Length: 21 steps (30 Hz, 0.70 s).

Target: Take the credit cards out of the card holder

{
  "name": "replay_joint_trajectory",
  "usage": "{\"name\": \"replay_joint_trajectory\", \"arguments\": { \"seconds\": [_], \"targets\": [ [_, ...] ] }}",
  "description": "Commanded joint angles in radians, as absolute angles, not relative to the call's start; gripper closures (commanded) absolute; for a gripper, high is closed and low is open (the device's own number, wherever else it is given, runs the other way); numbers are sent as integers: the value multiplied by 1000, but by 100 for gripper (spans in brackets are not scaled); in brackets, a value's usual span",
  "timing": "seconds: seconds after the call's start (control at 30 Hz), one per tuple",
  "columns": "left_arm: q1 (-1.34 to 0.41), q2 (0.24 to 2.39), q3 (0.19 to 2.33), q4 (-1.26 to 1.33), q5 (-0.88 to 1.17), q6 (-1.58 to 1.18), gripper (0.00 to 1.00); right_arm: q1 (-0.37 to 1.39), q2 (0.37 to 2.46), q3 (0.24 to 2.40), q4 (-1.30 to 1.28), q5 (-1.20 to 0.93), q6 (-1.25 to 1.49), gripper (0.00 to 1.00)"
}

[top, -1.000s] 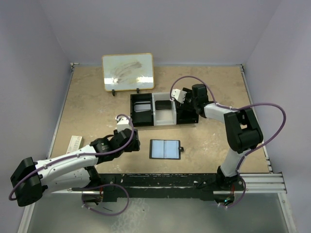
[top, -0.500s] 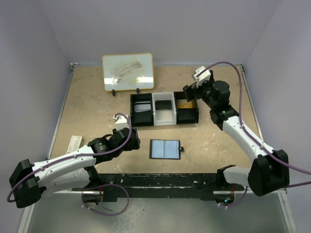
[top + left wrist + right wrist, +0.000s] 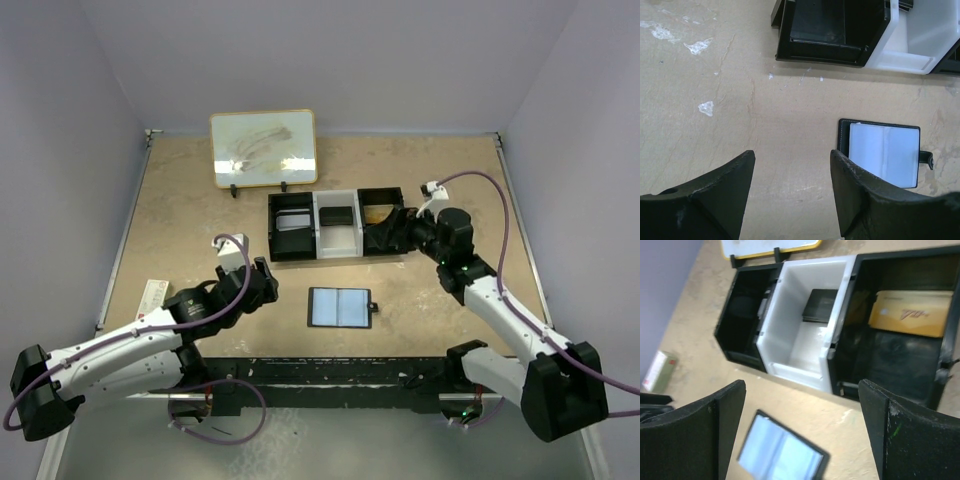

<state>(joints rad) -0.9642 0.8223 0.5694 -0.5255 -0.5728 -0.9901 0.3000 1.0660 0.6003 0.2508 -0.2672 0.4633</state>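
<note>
The card holder (image 3: 340, 307) lies open and flat on the table, its blue-grey panels up, with a small tab on its right side. It also shows in the left wrist view (image 3: 883, 152) and the right wrist view (image 3: 780, 455). A gold card (image 3: 910, 313) lies in the right black compartment of the tray (image 3: 312, 254), and a dark card (image 3: 819, 305) lies in the white middle compartment. My left gripper (image 3: 262, 283) is open and empty, left of the card holder. My right gripper (image 3: 396, 233) is open and empty, above the tray's right compartment.
A framed whiteboard (image 3: 264, 148) stands at the back behind the tray. A small white box (image 3: 153, 294) lies at the table's left edge. The black-and-white tray has a black left compartment (image 3: 825, 27). Walls close in the table on three sides.
My right arm swung out from the tray's right compartment, up and right, then stayed raised over the tray, leaving the gold card in it. My left gripper drew back slightly to the left.
</note>
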Motion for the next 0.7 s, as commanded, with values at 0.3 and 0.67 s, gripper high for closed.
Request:
{"name": "replay_joint_trajectory", "arguments": {
  "seconds": [0.3,0.67],
  "targets": [
    [-960,788,584,-563,-665,-1065,41,709,958,585,-10,206,781,17],
    [-960,764,572,-569,-676,-1074,38,1067,1229,712,-132,421,970,27]
  ]
}}
